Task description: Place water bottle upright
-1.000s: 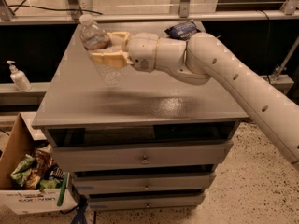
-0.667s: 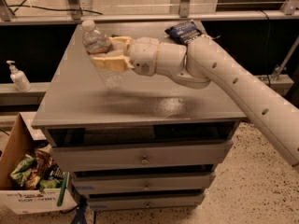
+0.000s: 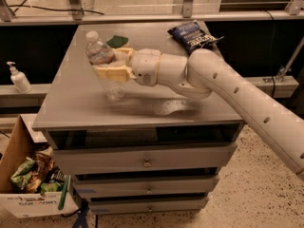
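The water bottle (image 3: 101, 61) is clear ribbed plastic with a white cap and a label band. It stands nearly upright, tilted a little to the left, with its base at or just above the grey tabletop (image 3: 71, 103). My gripper (image 3: 113, 65) reaches in from the right and is shut on the bottle's middle, one cream finger (image 3: 111, 73) in front and one behind. The white arm (image 3: 228, 89) runs off to the lower right.
A green sponge (image 3: 117, 42) lies behind the bottle. A dark blue snack bag (image 3: 192, 34) sits at the table's back right. A white pump dispenser (image 3: 19, 78) stands on a ledge at left. A cardboard box of snacks (image 3: 33, 179) is on the floor at lower left. Drawers are below the tabletop.
The gripper has carried the bottle slightly down, and the bottle stands a little more upright.
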You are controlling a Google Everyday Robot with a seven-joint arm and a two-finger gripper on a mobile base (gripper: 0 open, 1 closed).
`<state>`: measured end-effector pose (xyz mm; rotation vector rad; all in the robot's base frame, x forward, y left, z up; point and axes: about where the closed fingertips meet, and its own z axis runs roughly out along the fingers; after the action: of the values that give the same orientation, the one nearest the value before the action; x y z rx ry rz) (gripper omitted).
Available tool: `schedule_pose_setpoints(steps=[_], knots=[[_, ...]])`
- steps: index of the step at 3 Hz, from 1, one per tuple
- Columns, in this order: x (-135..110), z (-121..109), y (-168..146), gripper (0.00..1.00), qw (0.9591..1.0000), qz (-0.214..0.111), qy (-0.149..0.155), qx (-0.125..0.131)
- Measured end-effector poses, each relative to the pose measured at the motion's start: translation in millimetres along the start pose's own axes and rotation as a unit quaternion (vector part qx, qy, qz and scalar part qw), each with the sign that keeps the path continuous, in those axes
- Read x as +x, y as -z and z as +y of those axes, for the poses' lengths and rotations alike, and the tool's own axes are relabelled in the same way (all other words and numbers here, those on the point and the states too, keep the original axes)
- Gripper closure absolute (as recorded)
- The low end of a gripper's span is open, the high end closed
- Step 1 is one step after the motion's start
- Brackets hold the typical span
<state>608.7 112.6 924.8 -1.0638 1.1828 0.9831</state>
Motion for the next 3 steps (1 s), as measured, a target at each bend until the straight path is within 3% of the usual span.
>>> schedule_pose_setpoints(steps=[1,3], knots=[[9.3,3.0,1.6,0.82,0.9998,0.003,-0.016,0.005],[9.4,3.7,3.6,0.36,0.9998,0.004,-0.02,0.008]])
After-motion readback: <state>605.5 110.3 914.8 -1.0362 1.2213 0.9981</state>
